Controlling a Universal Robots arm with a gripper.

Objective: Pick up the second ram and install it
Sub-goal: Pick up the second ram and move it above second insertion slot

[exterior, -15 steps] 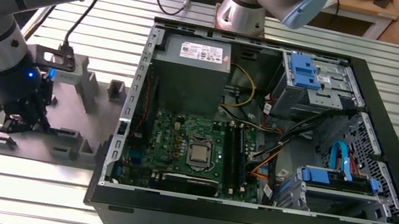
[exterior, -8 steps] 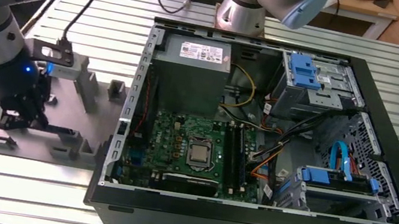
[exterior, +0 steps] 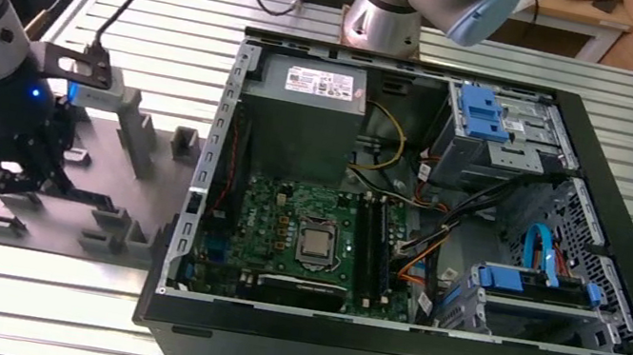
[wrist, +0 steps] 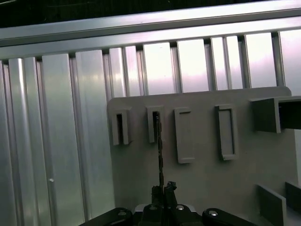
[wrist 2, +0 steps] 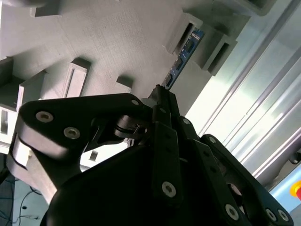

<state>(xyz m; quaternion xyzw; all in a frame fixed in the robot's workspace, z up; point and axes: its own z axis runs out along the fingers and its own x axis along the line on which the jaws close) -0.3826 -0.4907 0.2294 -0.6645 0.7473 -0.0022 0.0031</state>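
Jaws clamp the ram (wrist 2: 184,55) at 1 end, held just above grey fixture (wrist: 207,183).

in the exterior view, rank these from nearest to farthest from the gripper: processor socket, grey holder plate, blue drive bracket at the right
From the gripper, shut on the second ram:
1. grey holder plate, directly under it, at the exterior view's left.
2. processor socket, mid-case on the board.
3. blue drive bracket, at the exterior view's far right.
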